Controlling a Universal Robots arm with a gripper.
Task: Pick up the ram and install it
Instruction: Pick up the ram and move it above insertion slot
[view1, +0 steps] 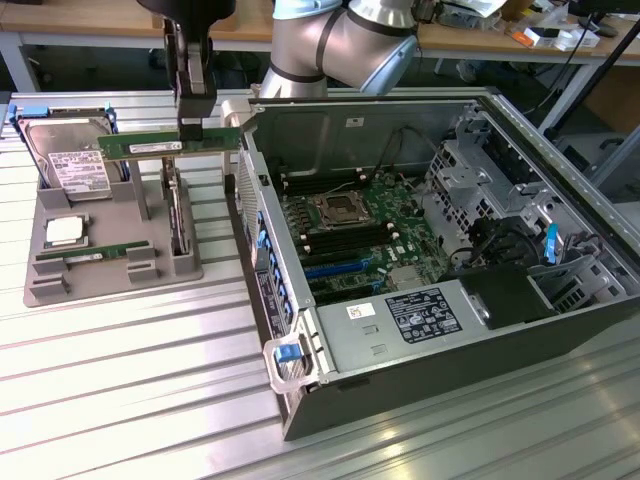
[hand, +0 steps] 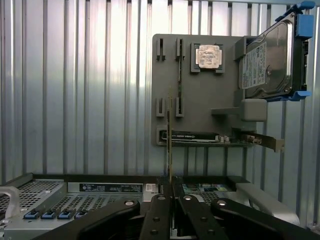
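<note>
- Claw (view1: 192, 128) clenched on the ram (view1: 150, 146). It grips the stick by its top edge, a little right of its middle in the exterior view.
- The ram hangs level in the air, above the far part of the grey holder tray (view1: 150, 255) and clear of it. One end reaches towards the hard drive (view1: 70, 160), the other towards the wall of the computer case (view1: 400, 395). In the wrist view the ram (hand: 170, 130) shows edge-on, pinched between the black fingers (hand: 159, 210).
- Writing: the white label on the hard drive, the printed plate on the power supply (view1: 400, 325) and the small sticker beside it all carry text, none of it readable. The black card (hand: 192, 136) at the tray's edge has a pale line of print, also unreadable.
- In the tray: a silver processor (view1: 63, 232) at the exterior view's left, a second green stick (view1: 85, 256) lying in its slot nearer the camera, and a card standing upright (view1: 178, 215) on the side nearest the case.
- The case lies open on the ribbed metal surface (view1: 120, 380), motherboard (view1: 350, 225) exposed, with a blue latch (view1: 288, 352) at its near corner. The case wall stands between the ram and the board.
</note>
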